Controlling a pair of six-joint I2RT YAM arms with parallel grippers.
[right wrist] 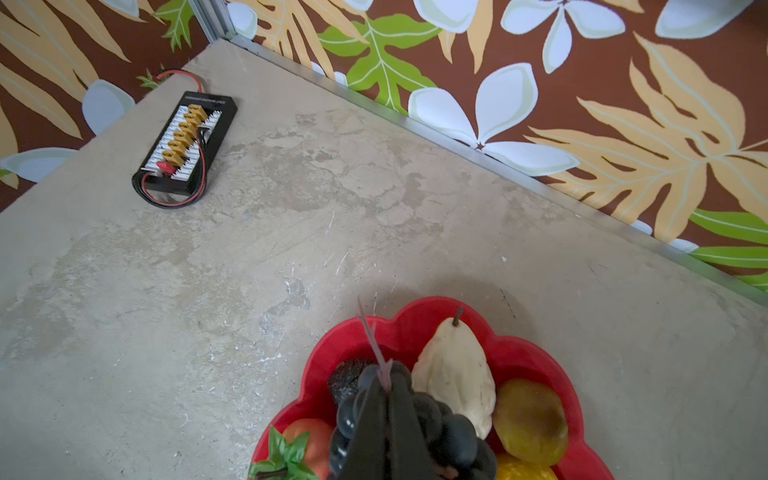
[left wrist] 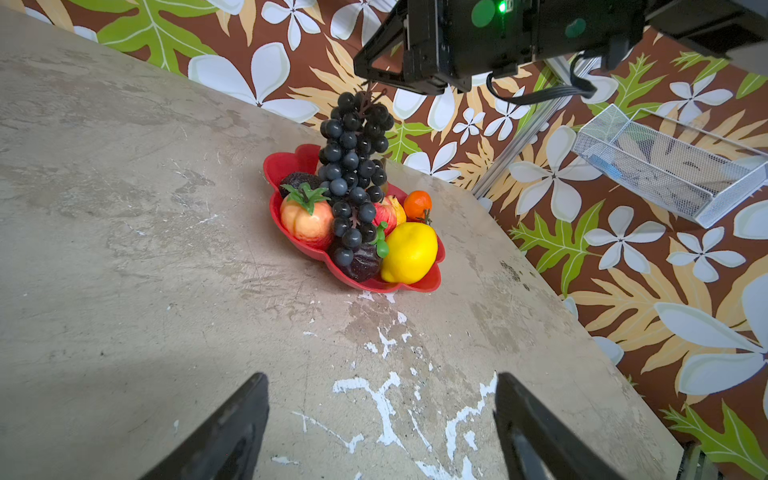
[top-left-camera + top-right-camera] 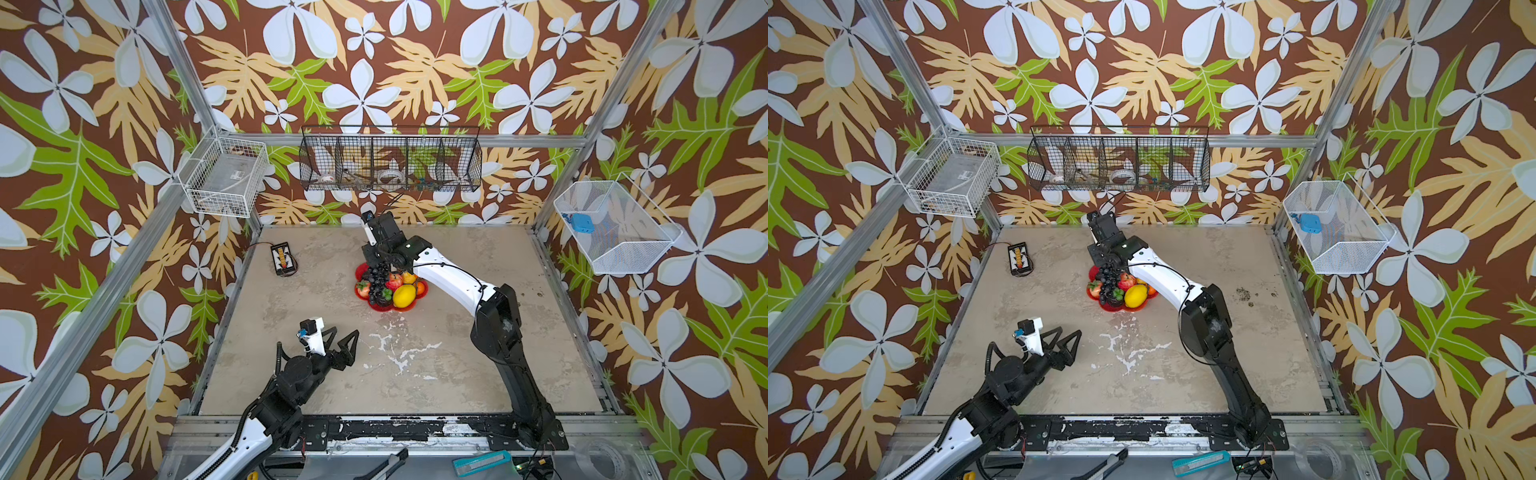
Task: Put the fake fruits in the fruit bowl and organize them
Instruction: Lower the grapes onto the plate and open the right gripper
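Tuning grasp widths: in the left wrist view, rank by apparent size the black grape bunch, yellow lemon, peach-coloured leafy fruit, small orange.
1. black plastic grape bunch
2. glossy yellow plastic lemon and round peach-coloured fruit with green leaves: look alike, unranked
3. small round orange fruit, though farther back

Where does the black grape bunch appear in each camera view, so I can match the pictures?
In a top view: grape bunch, mid-table, over the fruit bowl.
In a top view: same spot, left of the lemon.
Left wrist: bunch dangling from the right gripper above the bowl.
Right wrist: bunch under the shut gripper, beside the pear.
Shared landmark: the red bowl.
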